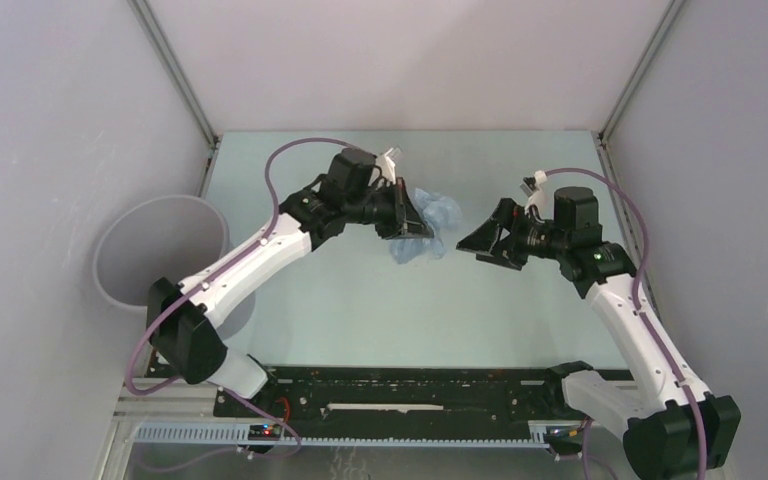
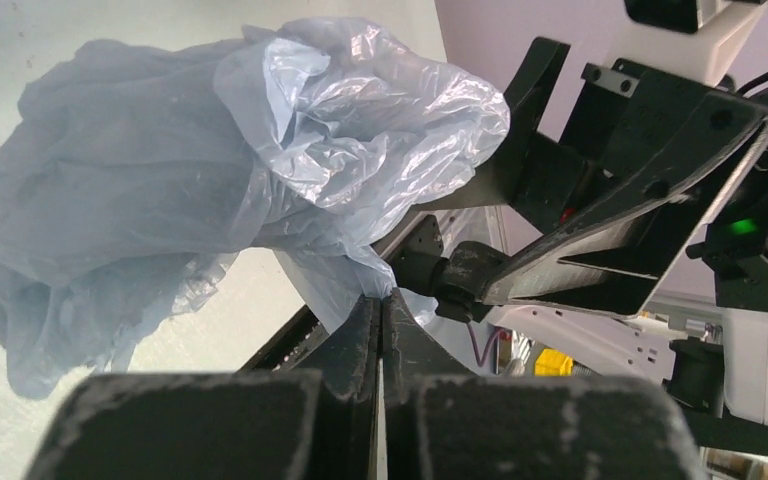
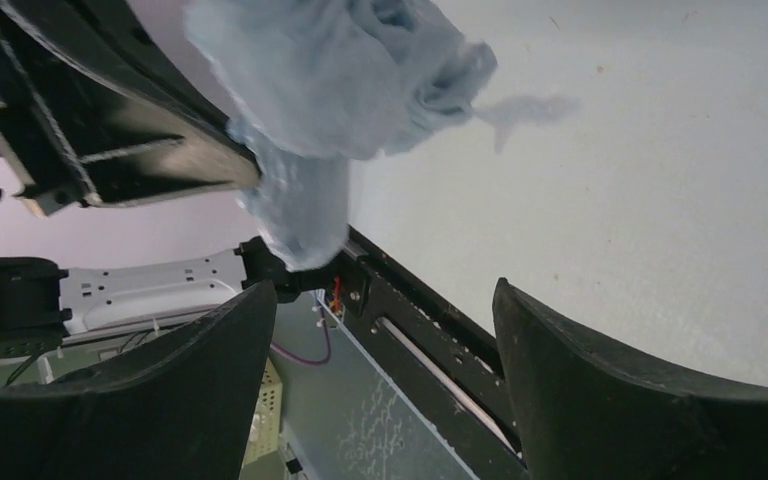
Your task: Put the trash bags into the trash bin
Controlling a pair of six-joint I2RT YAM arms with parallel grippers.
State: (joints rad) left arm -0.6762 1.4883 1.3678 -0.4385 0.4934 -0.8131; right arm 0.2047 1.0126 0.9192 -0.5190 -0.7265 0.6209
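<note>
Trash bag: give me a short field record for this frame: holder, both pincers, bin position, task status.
bag: trash bag, pale blue, bunched
holder: left pincer, shut on the film
other: right pincer, open, empty, facing the bag
bin: trash bin, at the left, apart from the bag
status: bag not yet in bin

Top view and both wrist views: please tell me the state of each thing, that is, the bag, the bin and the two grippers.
trash bag: bunched up, pinched in the left gripper, hanging above the table.
trash bin: upright, open, no bag inside.
left gripper: shut on the trash bag.
right gripper: open, holding nothing.
</note>
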